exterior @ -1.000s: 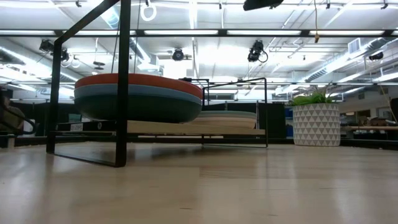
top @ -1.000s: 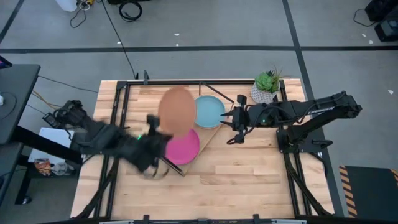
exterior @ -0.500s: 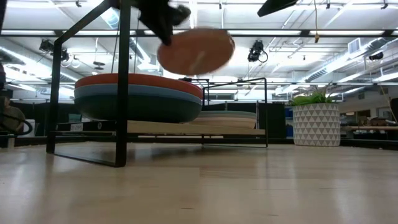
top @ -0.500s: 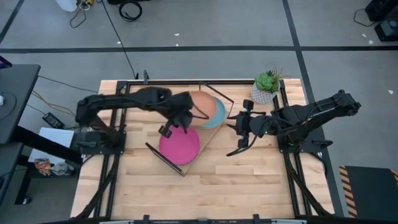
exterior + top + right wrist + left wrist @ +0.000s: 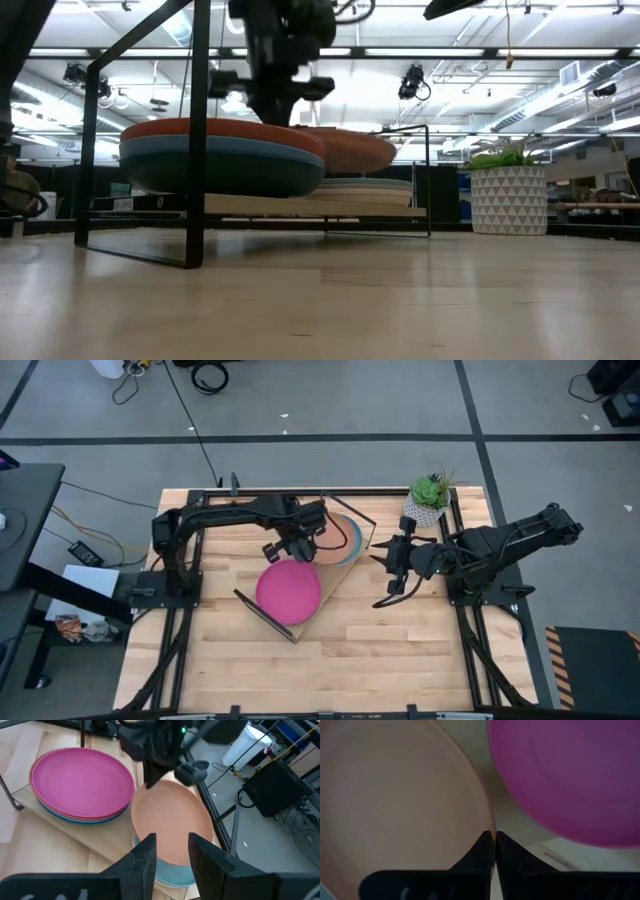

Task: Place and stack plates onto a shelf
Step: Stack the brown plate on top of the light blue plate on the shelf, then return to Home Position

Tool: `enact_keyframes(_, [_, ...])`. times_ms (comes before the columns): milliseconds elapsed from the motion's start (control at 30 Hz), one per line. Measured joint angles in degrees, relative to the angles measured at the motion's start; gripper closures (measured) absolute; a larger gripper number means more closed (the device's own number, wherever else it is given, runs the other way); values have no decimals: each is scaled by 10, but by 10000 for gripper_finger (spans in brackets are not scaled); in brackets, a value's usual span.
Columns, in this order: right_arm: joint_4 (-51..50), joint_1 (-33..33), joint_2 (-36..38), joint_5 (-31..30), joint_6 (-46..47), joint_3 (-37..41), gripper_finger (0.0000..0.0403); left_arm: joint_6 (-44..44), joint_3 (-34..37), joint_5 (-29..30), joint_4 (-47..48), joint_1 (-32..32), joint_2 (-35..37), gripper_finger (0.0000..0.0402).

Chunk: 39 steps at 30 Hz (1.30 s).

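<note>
- The left gripper [image 5: 297, 545] is over the shelf [image 5: 340, 571], its fingers pinched tight on the rim of the tan plate [image 5: 172, 822].
- That tan plate hangs just above a short stack topped by a light teal plate [image 5: 172, 876]; whether it touches the stack I cannot tell.
- On the same shelf, just beside that stack, is a second stack with the pink plate [image 5: 289, 591] on top, and orange and blue rims showing beneath it in the right wrist view.
- From table height, the tan plate [image 5: 350, 150] shows tilted slightly, behind the nearer stack.
- The right gripper [image 5: 390, 572] waits near the shelf's end closest to the potted plant [image 5: 428, 499], its fingers [image 5: 146, 856] spread apart and holding nothing.
- The potted plant stands on the table well apart from the pink plate.
</note>
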<state>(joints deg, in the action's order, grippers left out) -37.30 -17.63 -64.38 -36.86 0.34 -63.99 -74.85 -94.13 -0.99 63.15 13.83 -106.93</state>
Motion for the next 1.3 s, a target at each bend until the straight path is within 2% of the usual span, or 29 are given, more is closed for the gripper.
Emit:
enact_keyframes(367, [-1, 0, 0, 1, 13, 0, 284, -18, 0, 0, -64, 15, -49, 375])
enact_keyframes(567, [-1, 0, -1, 3, 17, 0, 284, 46, 0, -19, -101, 15, -51, 323])
enact_keyframes(733, [-1, 0, -1, 3, 25, 0, 284, 114, 0, -21, -88, 13, -50, 272])
enact_keyframes(867, [-4, 0, -1, 3, 27, 0, 284, 158, -2, -26, -58, 13, -33, 254])
enact_keyframes(933, [-13, 0, -1, 3, 32, 0, 284, 183, -3, -65, -56, 16, -11, 258])
enact_keyframes(1067, [-16, -4, 0, -9, 55, 12, 284, 232, -2, -185, -58, 30, 43, 292])
enact_keyframes(1300, [84, -14, 24, -21, 55, 125, 284, 268, -1, -239, -36, 35, 121, 375])
